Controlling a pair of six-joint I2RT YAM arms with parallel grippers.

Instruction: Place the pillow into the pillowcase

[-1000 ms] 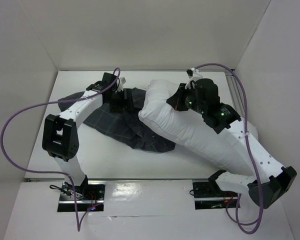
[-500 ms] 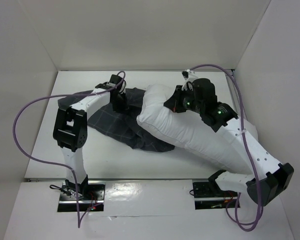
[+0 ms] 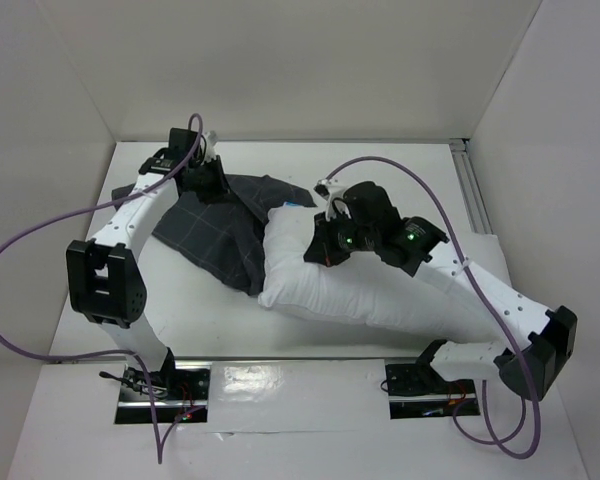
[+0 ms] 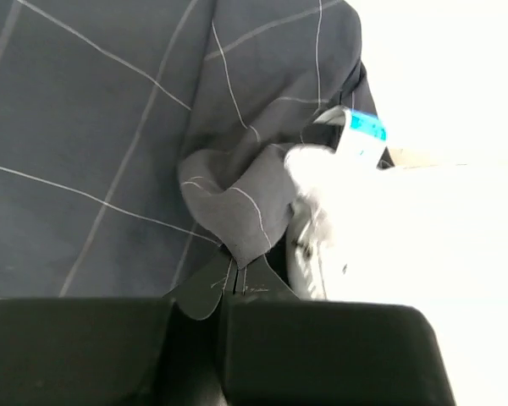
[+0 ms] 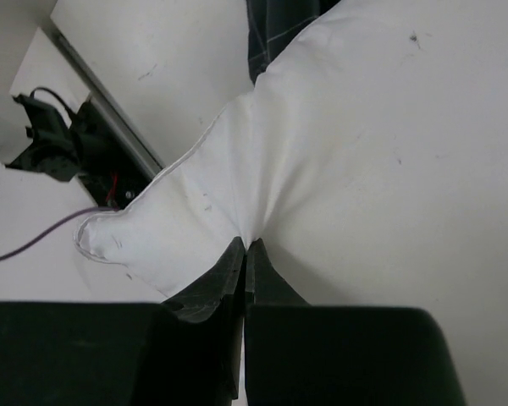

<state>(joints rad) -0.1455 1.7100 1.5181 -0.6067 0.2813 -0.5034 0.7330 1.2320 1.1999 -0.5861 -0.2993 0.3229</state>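
Observation:
The pillowcase (image 3: pixel 205 235), dark grey with a thin light grid, lies wrinkled at the back left of the table. My left gripper (image 3: pixel 218 192) is shut on a fold of its edge, and the left wrist view shows that fold (image 4: pixel 237 220) pinched between the jaws (image 4: pixel 234 269). The white pillow (image 3: pixel 365 298) stretches from the centre to the right, its left end resting on the pillowcase's right edge. My right gripper (image 3: pixel 316 250) is shut on a pinch of the pillow's cover; in the right wrist view the fabric (image 5: pixel 381 144) puckers into the fingertips (image 5: pixel 247 247).
White walls enclose the table on three sides. A metal rail (image 3: pixel 470 190) runs along the right edge. Purple cables (image 3: pixel 40 235) loop off both arms. The arm bases (image 3: pixel 160 385) sit on the near edge. A small blue-and-white tag (image 4: pixel 361 128) shows beside the pillowcase.
My left gripper closed on the pillowcase edge and drew back toward the far left. My right arm dragged the pillow left and nearer, onto the pillowcase's right edge.

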